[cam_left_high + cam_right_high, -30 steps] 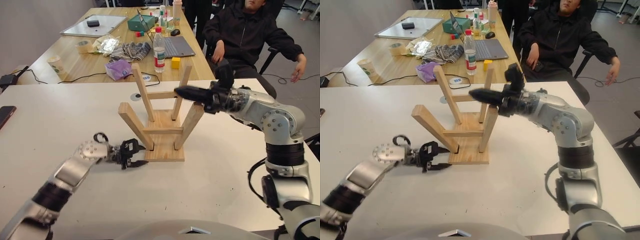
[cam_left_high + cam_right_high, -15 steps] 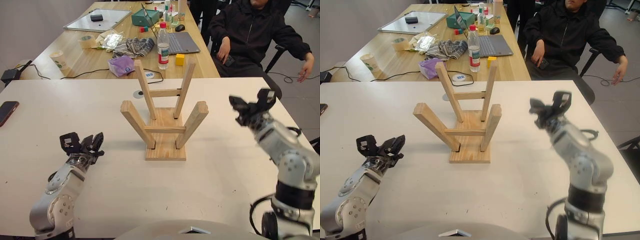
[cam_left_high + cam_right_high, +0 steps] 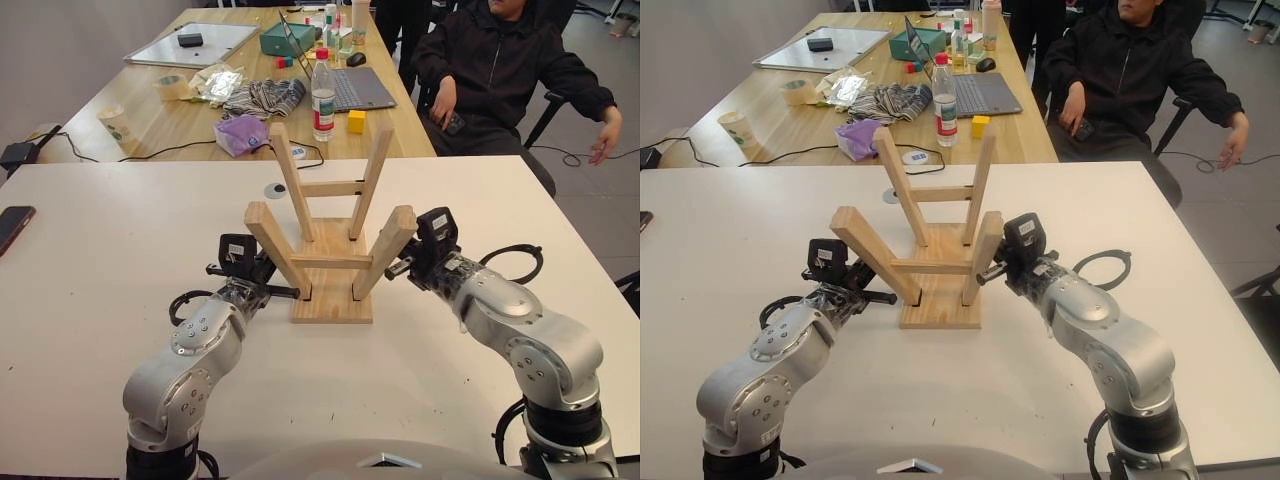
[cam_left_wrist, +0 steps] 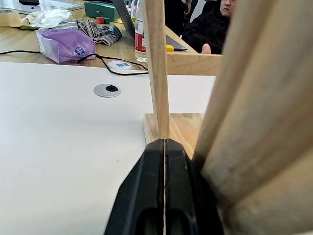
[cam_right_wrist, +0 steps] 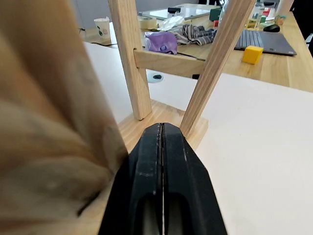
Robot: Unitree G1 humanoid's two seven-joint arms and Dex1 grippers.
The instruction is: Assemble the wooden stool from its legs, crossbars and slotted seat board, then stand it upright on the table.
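**Head view:** The wooden stool (image 3: 331, 262) stands upside down mid-table. Its slotted seat board (image 3: 331, 304) lies flat on the white table (image 3: 120, 230), w/ four legs (image 3: 292, 180) splayed upward. The wood is pale, bare and square-cut. One crossbar (image 3: 330, 187) ties the far pair of legs, a second ties the near pair. My left gripper (image 3: 290, 292) lies low at the foot of the near-left leg (image 3: 272, 243), fingers pressed together on nothing. My right gripper (image 3: 392, 268) sits by the near-right leg (image 3: 386, 248), likewise closed and empty. Can't tell whether either touches the wood. White stickers (image 3: 237, 252) mark the black housings above both grippers, print too small to read. On the wooden desk (image 3: 150, 110) behind are a water bottle (image 3: 321, 85) w/ a red label band, a purple pouch (image 3: 240, 133) and a yellow block (image 3: 355, 121).

**Left wrist view:** My two black fingers (image 4: 146, 196) meet w/ only a hairline seam btwn them. The near leg looms just beside them. Beyond, a far leg rises from the board's corner. The pouch carries a round blue sticker, illegible, and the bottle's label can't be read either.

**Right wrist view:** My fingers (image 5: 144, 186) are closed flush, w/ the near leg blurred alongside. Ahead, two far legs and their crossbar show faint grain. A paper cup (image 5: 102, 28) bears a green mark I can't make out.
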